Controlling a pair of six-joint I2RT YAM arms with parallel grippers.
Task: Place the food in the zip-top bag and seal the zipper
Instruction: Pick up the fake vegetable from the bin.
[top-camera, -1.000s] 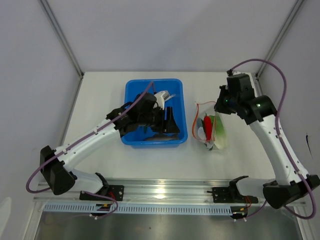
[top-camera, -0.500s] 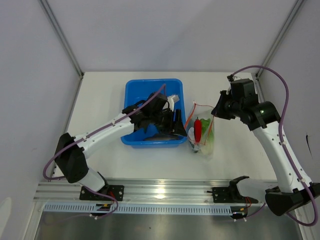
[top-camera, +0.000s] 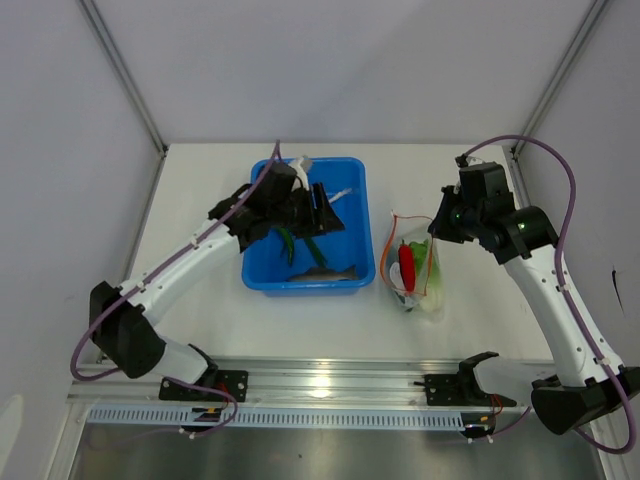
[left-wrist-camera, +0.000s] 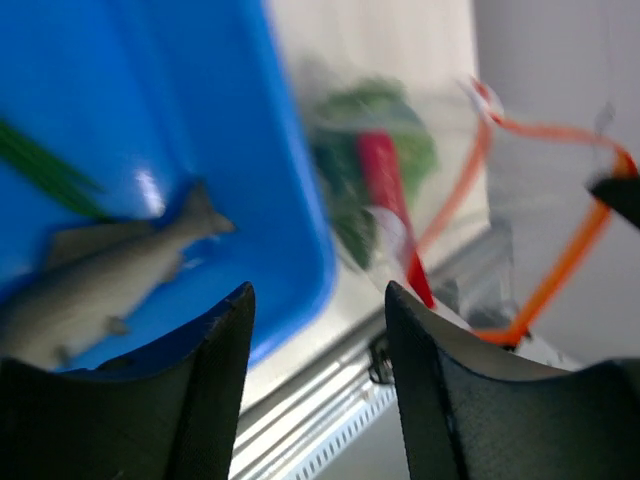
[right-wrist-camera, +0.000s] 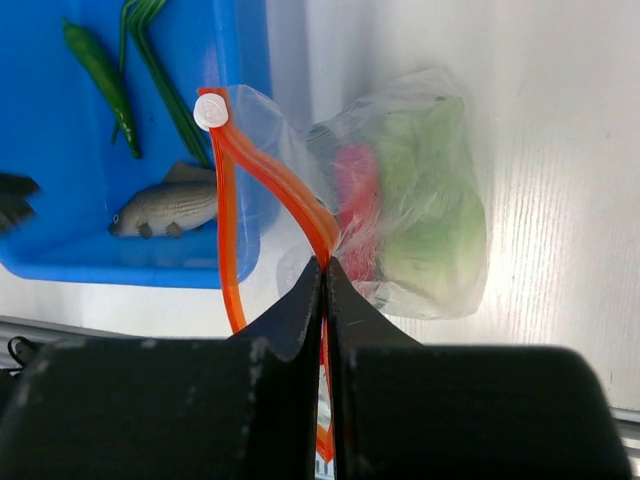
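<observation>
The clear zip-top bag (top-camera: 418, 272) hangs to the right of the blue bin, its mouth open. My right gripper (top-camera: 438, 226) is shut on its orange-red zipper strip (right-wrist-camera: 262, 165), pinching it between the fingertips (right-wrist-camera: 325, 265). Inside the bag (right-wrist-camera: 430, 120) lie a red chili (right-wrist-camera: 355, 190) and the pale green cabbage (right-wrist-camera: 435, 225). My left gripper (top-camera: 322, 214) is open and empty above the bin; in its wrist view (left-wrist-camera: 316, 292) the bag's chili (left-wrist-camera: 385, 185) shows ahead. A dark green pod (right-wrist-camera: 100, 70) and thin green stems (right-wrist-camera: 165, 95) lie in the bin. The whitish stalk is visible in the bin.
The blue bin (top-camera: 258, 283) sits at mid-table and holds a grey toy fish (top-camera: 325, 272), also seen in both wrist views (left-wrist-camera: 110, 285) (right-wrist-camera: 165, 210). The aluminium rail (top-camera: 330, 385) runs along the near edge. Grey walls enclose the table.
My left gripper has pulled back from the bin's right rim beside the bag to the upper left, over the bin. The bag swung slightly right with my right gripper still holding it.
</observation>
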